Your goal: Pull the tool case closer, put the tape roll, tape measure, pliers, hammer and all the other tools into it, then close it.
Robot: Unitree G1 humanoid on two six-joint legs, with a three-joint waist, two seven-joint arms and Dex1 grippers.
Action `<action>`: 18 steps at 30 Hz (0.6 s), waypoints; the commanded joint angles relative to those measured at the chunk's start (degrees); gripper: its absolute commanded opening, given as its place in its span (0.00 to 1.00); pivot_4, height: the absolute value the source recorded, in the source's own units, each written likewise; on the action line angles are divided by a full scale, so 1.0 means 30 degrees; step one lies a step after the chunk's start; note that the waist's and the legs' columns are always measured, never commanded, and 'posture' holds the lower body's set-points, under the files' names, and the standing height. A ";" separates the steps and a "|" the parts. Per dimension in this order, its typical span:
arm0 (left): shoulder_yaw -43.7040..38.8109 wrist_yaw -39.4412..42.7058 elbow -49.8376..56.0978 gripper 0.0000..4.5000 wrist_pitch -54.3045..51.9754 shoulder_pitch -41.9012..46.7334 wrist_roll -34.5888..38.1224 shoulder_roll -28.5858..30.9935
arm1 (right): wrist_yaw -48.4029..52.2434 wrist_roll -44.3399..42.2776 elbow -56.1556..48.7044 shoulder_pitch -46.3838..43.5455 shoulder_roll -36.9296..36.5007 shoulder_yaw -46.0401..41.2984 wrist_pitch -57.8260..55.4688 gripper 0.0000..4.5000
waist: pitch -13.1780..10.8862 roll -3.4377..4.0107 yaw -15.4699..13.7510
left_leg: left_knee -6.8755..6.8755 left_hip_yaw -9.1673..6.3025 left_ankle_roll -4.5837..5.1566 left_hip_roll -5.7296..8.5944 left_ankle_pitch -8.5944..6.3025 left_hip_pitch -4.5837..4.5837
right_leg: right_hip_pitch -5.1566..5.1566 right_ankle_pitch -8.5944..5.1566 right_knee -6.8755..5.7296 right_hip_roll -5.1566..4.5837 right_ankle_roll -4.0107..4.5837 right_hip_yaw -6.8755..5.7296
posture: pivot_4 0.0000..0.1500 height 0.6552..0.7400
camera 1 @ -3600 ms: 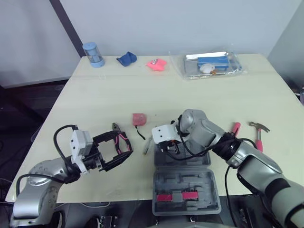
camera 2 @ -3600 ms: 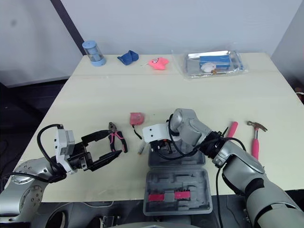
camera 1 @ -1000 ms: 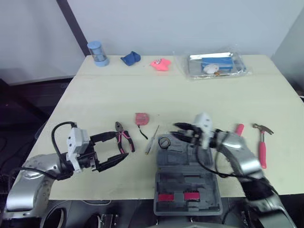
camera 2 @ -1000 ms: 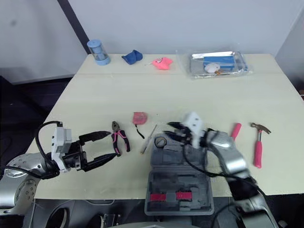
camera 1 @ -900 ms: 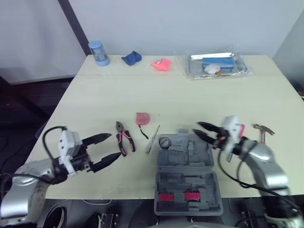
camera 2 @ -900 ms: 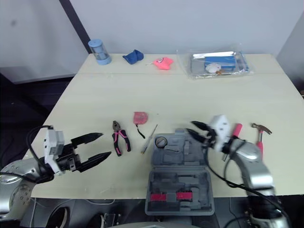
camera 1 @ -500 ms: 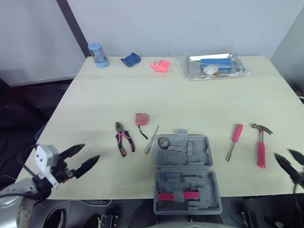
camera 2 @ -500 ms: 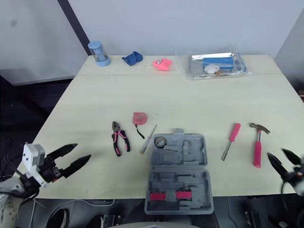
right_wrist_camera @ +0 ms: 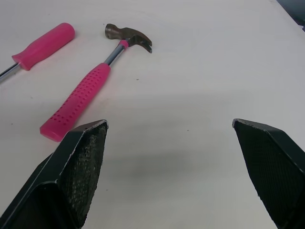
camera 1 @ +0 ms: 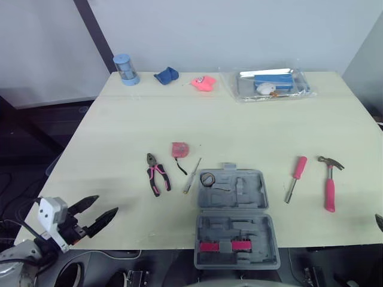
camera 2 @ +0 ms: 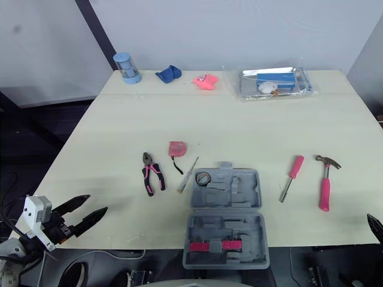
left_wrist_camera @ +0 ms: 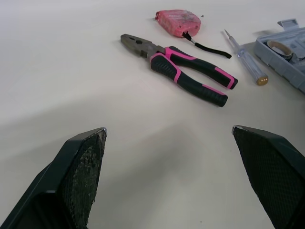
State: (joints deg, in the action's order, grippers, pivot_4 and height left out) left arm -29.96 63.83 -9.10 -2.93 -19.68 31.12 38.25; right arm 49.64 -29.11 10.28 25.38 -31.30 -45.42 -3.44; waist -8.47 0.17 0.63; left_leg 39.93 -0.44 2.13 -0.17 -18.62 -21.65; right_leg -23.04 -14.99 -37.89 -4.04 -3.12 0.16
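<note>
The tool case [camera 1: 237,222] lies open at the centre of the near edge of the table [camera 1: 239,125]. A ring in its far-left corner is probably the tape roll [camera 1: 207,179]. The left gripper [left_wrist_camera: 169,130] hangs at the near-left corner, jaws spread and empty. The right gripper [right_wrist_camera: 169,126] is likewise spread and empty, facing the hammer [right_wrist_camera: 90,90]. The pliers [camera 1: 157,174] lie left of the case. Recommendation: approach across both handles, grip at mid-length and lift level.

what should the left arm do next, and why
Probably reach the left gripper forward to the pink-and-black pliers: it hangs open and empty at the near edge of the pale table, and the pliers lie ahead of it, outside the open grey plastic tool case.
</note>
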 commanded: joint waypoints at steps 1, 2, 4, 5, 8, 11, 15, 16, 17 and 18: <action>-0.0266 0.0235 0.0901 1.00 0.0163 -0.0139 0.0147 0.0294 | 0.0215 -0.0905 -0.1629 0.0408 0.0048 -0.0330 0.0216 0.98 | 0.0001 0.0003 -0.0002 | -0.0001 -0.0001 0.0000 -0.0001 0.0000 -0.0001 | 0.0000 0.0000 0.0000 -0.0003 0.0000 0.0002 | 1.00 1.00; -0.0156 0.0198 0.1215 1.00 0.0026 -0.0105 0.0166 0.0296 | 0.0272 -0.1260 -0.2463 0.0570 0.0185 -0.0236 -0.0017 0.98 | 0.0002 0.0005 -0.0003 | -0.0001 -0.0002 0.0000 -0.0003 0.0000 -0.0002 | -0.0001 0.0000 0.0000 -0.0010 0.0001 0.0003 | 1.00 1.00; 0.0134 0.0103 0.1871 1.00 -0.0237 0.0023 0.0184 0.0271 | 0.0430 -0.1660 -0.3982 0.0955 0.0321 0.0083 -0.0342 0.98 | 0.0008 0.0015 -0.0008 | -0.0002 -0.0010 0.0000 -0.0007 0.0000 -0.0004 | -0.0002 0.0000 0.0000 -0.0021 0.0001 0.0005 | 1.00 1.00; 0.0285 0.0053 0.2168 1.00 -0.0386 0.0097 0.0194 0.0254 | 0.0551 -0.1795 -0.4574 0.1139 0.0327 0.0265 -0.0514 0.98 | 0.0008 0.0016 -0.0019 | -0.0002 -0.0013 0.0000 -0.0007 0.0000 -0.0003 | -0.0002 -0.0001 0.0000 -0.0023 0.0002 0.0005 | 1.00 1.00; 0.0889 -0.0712 0.3519 1.00 -0.1333 0.0343 0.0300 0.0005 | 0.1117 -0.2463 -0.6554 0.1759 0.0172 0.1016 -0.1399 0.98 | 0.0010 0.0012 -0.0041 | -0.0003 -0.0019 0.0000 -0.0011 -0.0001 -0.0009 | -0.0001 -0.0004 0.0001 -0.0038 0.0009 0.0004 | 1.00 1.00; 0.1775 -0.2542 0.5341 1.00 -0.2701 0.0812 0.0265 -0.0641 | 0.1697 -0.3237 -0.8650 0.2009 -0.0247 0.1865 -0.2309 0.98 | 0.0008 0.0021 -0.0042 | -0.0003 -0.0026 0.0000 -0.0011 -0.0002 -0.0014 | -0.0002 -0.0002 0.0005 -0.0052 0.0007 0.0003 | 1.00 1.00; 0.3217 -0.5523 0.8176 1.00 -0.5248 0.1799 0.0473 -0.1706 | 0.1322 -0.4049 -1.1251 0.1267 -0.1056 0.3054 -0.3674 0.98 | 0.0008 0.0017 -0.0051 | -0.0003 -0.0031 0.0000 -0.0011 -0.0002 -0.0017 | -0.0003 0.0004 0.0004 -0.0056 -0.0003 0.0003 | 1.00 1.00; 0.3452 -0.6516 0.8619 1.00 -0.5857 0.2271 0.0361 -0.1983 | 0.1171 -0.4264 -1.1844 0.0936 -0.1262 0.3375 -0.3986 0.98 | 0.0008 0.0017 -0.0065 | -0.0003 -0.0035 -0.0001 -0.0011 -0.0001 -0.0020 | -0.0004 0.0004 0.0004 -0.0055 -0.0003 0.0000 | 1.00 1.00; 0.3649 -0.7471 0.8950 1.00 -0.6420 0.2740 0.0214 -0.2228 | 0.1010 -0.4450 -1.2322 0.0606 -0.1437 0.3656 -0.4286 0.98 | 0.0008 0.0014 -0.0087 | -0.0002 -0.0039 -0.0002 -0.0010 -0.0001 -0.0021 | -0.0004 0.0006 0.0003 -0.0051 -0.0005 -0.0005 | 1.00 1.00; 0.3914 -0.8576 0.9277 1.00 -0.6979 0.3261 -0.0168 -0.2502 | 0.0839 -0.4587 -1.2760 0.0240 -0.1621 0.3945 -0.4545 0.98 | 0.0008 0.0013 -0.0105 | -0.0001 -0.0043 -0.0003 -0.0010 0.0000 -0.0021 | -0.0005 0.0007 0.0001 -0.0045 -0.0007 -0.0010 | 1.00 1.00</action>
State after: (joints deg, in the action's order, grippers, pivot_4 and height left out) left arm -18.65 43.85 15.40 -21.10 -11.56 31.56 31.25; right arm 53.09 -40.96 -24.16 27.25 -35.07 -34.07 -15.79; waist -8.45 0.21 0.32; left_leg 39.93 -0.58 2.12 -0.19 -18.62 -21.71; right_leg -23.05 -14.96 -37.89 -4.16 -3.15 0.11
